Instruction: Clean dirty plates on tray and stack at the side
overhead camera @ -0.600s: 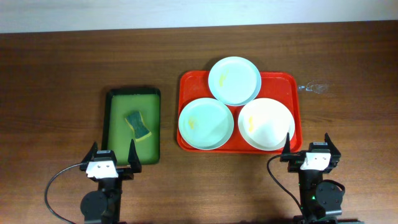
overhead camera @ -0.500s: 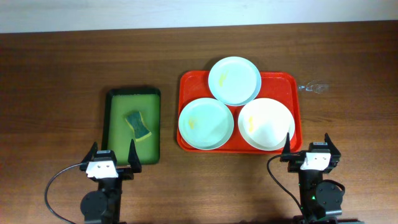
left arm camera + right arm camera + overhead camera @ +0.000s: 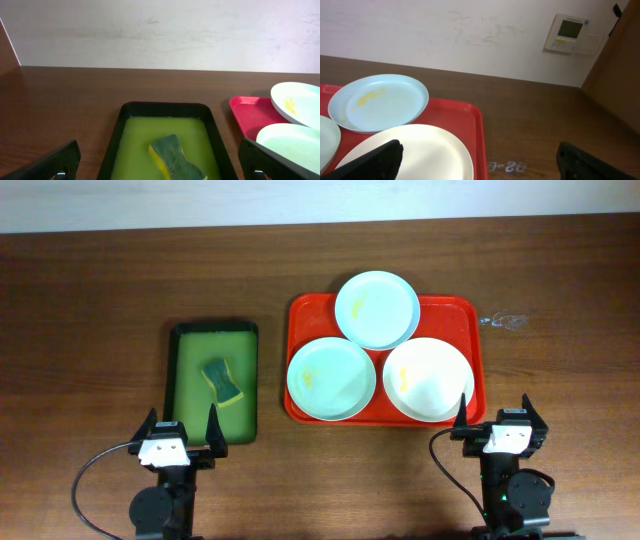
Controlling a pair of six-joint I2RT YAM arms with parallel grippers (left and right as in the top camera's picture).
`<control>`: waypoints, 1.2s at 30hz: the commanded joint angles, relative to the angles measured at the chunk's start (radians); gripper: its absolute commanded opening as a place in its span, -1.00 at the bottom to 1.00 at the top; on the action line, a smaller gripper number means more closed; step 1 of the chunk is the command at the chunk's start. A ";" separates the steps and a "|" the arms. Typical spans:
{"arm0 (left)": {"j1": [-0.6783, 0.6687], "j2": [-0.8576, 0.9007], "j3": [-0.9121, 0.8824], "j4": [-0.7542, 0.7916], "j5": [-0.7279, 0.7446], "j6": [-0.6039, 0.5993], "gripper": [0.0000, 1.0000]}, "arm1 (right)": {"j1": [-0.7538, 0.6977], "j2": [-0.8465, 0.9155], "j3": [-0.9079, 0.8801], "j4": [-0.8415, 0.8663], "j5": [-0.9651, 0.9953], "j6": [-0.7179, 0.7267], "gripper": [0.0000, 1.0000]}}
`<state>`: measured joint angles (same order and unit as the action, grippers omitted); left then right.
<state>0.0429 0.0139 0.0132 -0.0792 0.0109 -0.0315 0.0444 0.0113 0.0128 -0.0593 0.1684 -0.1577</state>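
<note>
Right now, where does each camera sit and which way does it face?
Overhead: above the table, looking down on the red tray, green tray, left gripper and right gripper.
Left wrist: low, facing the far wall over the sponge; own fingers in lower corners.
Right wrist: low, facing the wall over the white plate; own fingers likewise.
Shared: both wrist views show the far mint plate.

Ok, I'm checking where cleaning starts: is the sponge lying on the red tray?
No, the sponge lies in the green tray, apart from the red tray.
</note>
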 commanded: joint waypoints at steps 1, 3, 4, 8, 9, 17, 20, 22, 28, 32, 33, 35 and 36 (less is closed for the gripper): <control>0.008 -0.006 -0.004 -0.005 -0.010 -0.014 0.98 | -0.006 -0.004 -0.007 -0.004 0.024 0.000 0.97; 0.008 -0.006 -0.004 -0.005 -0.010 -0.014 0.98 | -0.006 -0.004 -0.007 -0.004 0.024 0.000 0.97; 0.008 -0.006 -0.004 -0.005 -0.010 -0.014 0.98 | -0.006 -0.004 -0.007 -0.004 0.024 0.000 0.97; 0.005 -0.006 -0.003 0.021 0.285 -0.168 0.98 | -0.006 -0.004 -0.007 -0.004 0.024 0.000 0.97; 0.005 -0.006 -0.003 0.056 0.617 -0.339 0.98 | -0.006 -0.004 -0.007 -0.004 0.024 0.000 0.97; 0.006 0.164 0.433 0.116 0.461 -0.224 0.99 | -0.006 -0.004 -0.007 -0.004 0.024 0.000 0.97; 0.005 0.647 0.902 -0.570 0.437 -0.072 0.98 | -0.006 -0.004 -0.007 -0.004 0.024 0.000 0.97; 0.005 0.952 1.069 -0.774 0.449 -0.064 0.98 | -0.006 -0.004 -0.007 -0.004 0.024 0.000 0.97; 0.006 1.597 1.301 -0.975 0.019 -0.383 0.98 | -0.006 -0.004 -0.007 -0.004 0.024 0.000 0.97; -0.014 1.817 1.301 -0.881 0.053 -0.472 0.98 | -0.006 -0.004 -0.007 -0.004 0.024 0.000 0.97; -0.031 1.833 1.301 -0.848 0.050 -0.472 0.98 | -0.006 -0.004 -0.007 -0.004 0.024 0.000 0.97; -0.068 1.838 1.300 -0.799 0.006 -0.481 0.98 | -0.006 -0.004 -0.007 -0.004 0.024 0.000 0.98; -0.080 1.838 1.300 -0.790 0.006 -0.480 0.98 | -0.006 -0.004 -0.007 -0.004 0.024 0.000 0.97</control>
<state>-0.0154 1.8423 1.3071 -0.8810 0.0437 -0.4953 0.0444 0.0139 0.0135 -0.0597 0.1761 -0.1581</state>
